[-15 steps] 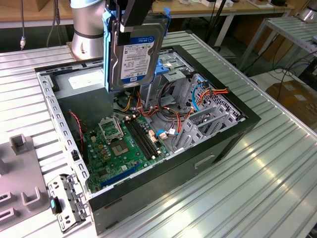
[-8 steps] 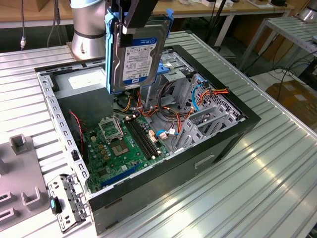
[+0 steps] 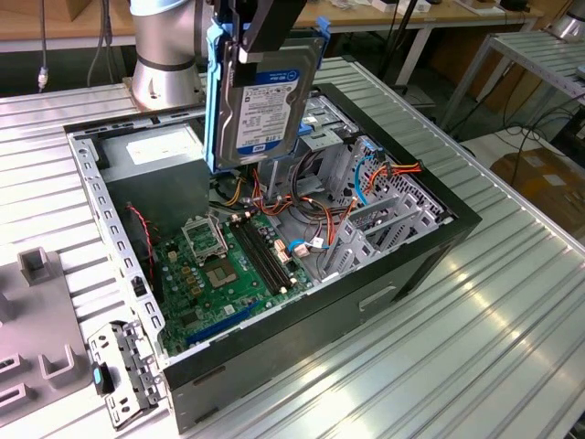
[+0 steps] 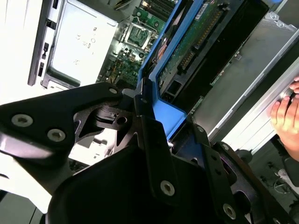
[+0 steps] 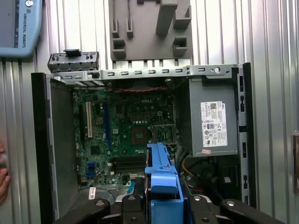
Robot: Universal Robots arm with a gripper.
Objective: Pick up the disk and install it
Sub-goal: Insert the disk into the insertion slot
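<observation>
Disk [image 3: 265,101] — silver-grey, white label, blue rails, upright | fingers [image 3: 270,23] clamped on its top edge

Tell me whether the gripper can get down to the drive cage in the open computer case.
Probably yes: the case lies open, and the gripper hangs above it holding the disk. Loose cables beside the drive cage could snag.

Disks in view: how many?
1. The disk hangs upright in the claw above the open computer case; the drive cage could hide more.
</observation>
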